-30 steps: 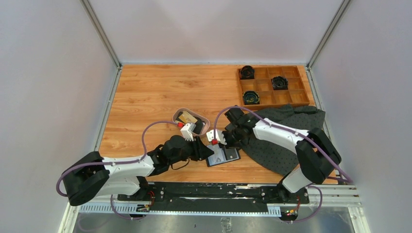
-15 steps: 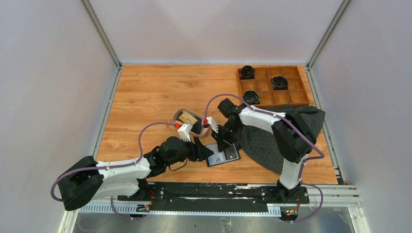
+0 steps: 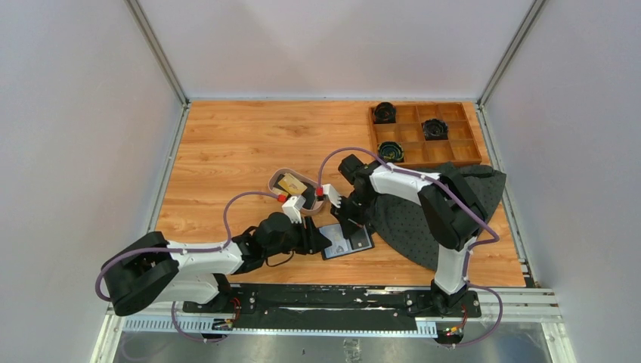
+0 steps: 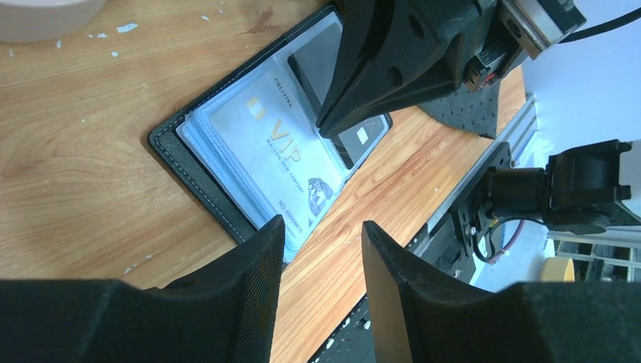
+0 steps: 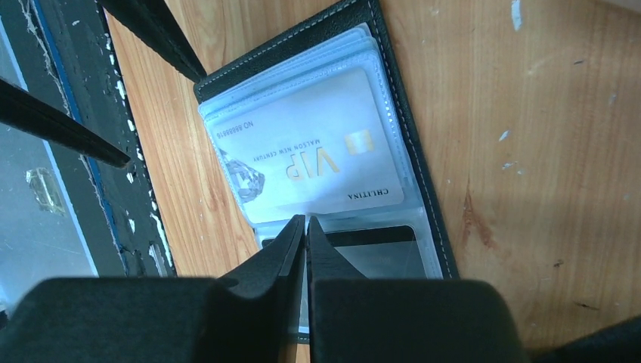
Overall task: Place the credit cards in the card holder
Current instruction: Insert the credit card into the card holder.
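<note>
- The card holder (image 3: 349, 242) lies flat and open on the table (image 3: 227, 151), just in front of the two arms, clear sleeves facing up.
- One sleeve has a silver VIP card (image 5: 310, 155) in it, and the sleeve next to it holds a black card (image 4: 310, 64).
- The right gripper (image 5: 305, 221) has its fingers pressed tight together with nothing visible between them. The tip points down at the fold between the two sleeves and looks like it's touching the plastic there.
- The left gripper (image 4: 323, 225) has its fingers spread and isn't gripping anything. It hangs low, just off the near edge of the holder.
- There's an oval tray (image 3: 274, 175) just behind the holder with a gold card (image 3: 290, 183) in it.
- A dark cloth (image 3: 423, 234) is spread under the right arm, right beside the holder.
- A wooden box (image 3: 412, 134) sits in the far right corner, well away from all this, with a few dark round things in its compartments. Can't tell what they are.
</note>
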